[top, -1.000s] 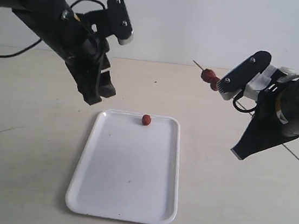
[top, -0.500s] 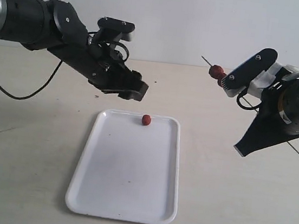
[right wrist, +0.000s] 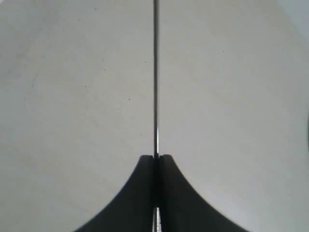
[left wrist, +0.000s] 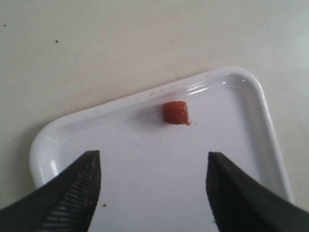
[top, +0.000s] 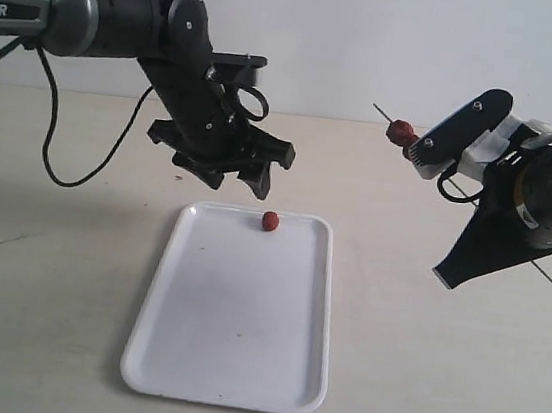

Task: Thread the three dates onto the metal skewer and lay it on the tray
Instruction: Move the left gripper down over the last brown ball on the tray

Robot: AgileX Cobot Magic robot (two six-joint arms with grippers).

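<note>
The tray (top: 227, 362) holds one loose date (top: 270, 221) near its far rim, awaiting threading. Just above hangs the left gripper (left wrist: 153, 188), fingers spread wide. Next it must drop and pinch that date. Beyond, the right gripper (right wrist: 155, 162) has its fingers clamped on the metal skewer (right wrist: 155, 72) — a threaded date (top: 399, 131) sits near its tip.

Reads "PER" in white capitals, cut off at the frame edge, on the left arm's grey link (top: 7, 14), upper left of the exterior view. No other legible lettering.

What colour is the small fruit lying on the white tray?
Reddish-brown; the small wrinkled date on the white tray shows best in the left wrist view.
</note>
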